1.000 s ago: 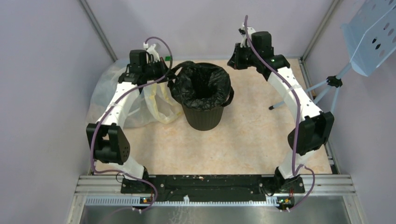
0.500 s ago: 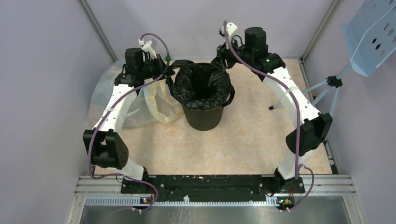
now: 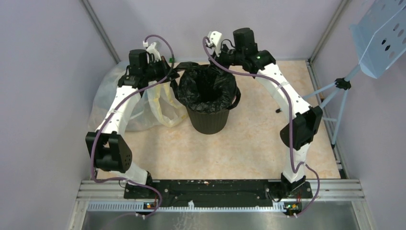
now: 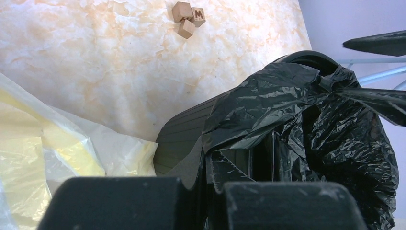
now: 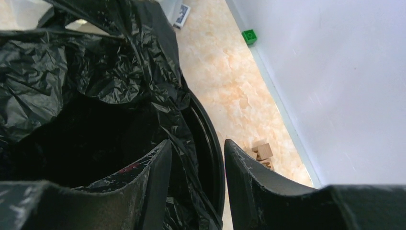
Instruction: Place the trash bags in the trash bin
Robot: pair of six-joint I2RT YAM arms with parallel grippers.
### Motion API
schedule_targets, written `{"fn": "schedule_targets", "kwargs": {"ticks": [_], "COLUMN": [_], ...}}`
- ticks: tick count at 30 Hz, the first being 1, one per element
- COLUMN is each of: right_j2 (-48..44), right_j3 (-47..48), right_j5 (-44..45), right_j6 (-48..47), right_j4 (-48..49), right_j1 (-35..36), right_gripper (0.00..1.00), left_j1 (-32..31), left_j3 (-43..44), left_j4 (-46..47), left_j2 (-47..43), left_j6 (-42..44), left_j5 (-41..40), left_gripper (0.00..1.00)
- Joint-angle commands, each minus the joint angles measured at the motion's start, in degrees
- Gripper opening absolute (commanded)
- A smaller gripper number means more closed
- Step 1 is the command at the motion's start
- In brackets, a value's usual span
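Note:
The black ribbed trash bin (image 3: pixel 208 117) stands upright mid-table. The glossy black trash bag (image 3: pixel 206 86) sits in its mouth and drapes over the rim. My left gripper (image 3: pixel 176 70) is at the bin's back-left rim, shut on a stretched edge of the bag (image 4: pixel 287 110); its fingertips (image 4: pixel 218 160) pinch the film beside the bin's ribbed wall (image 4: pixel 179 139). My right gripper (image 3: pixel 221 58) is open at the back rim. In the right wrist view it (image 5: pixel 197 148) straddles the rim (image 5: pixel 213 143) and the bag's edge (image 5: pixel 95 72), one finger inside and one outside.
A big translucent pale-yellow bag (image 3: pixel 143 103) lies left of the bin, touching it (image 4: pixel 52 153). Small wooden blocks (image 4: pixel 187 20) and a green block (image 5: pixel 249 36) lie near the back wall. A blue perforated stand on a tripod (image 3: pixel 378 38) is at the right.
My right arm has swung left from the back right to the bin's back rim. My left gripper rose slightly with the bag's edge, then held still.

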Motion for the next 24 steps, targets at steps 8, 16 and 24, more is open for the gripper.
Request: {"fn": "schedule_targets", "kwargs": {"ticks": [8, 16, 24], "right_j2": [1.5, 2.5, 7.8], "right_j3": [2.3, 2.6, 11.5], "right_j5": [-0.8, 2.8, -1.9], "right_j6": [-6.0, -2.0, 8.5], "right_j4": [-2.2, 1.1, 0.1], "right_j1": [1.6, 1.6, -2.5], "right_gripper": [0.34, 0.00, 0.00], "left_j1": [0.5, 0.9, 1.1], "left_j3": [3.8, 4.1, 4.3], "left_j4": [0.4, 0.4, -0.8], "left_j2": [-1.3, -0.5, 2.8], "left_j6": [0.0, 0.1, 1.1], "left_j5": [-0.6, -1.3, -2.5], "left_gripper": [0.00, 0.00, 0.00]}}
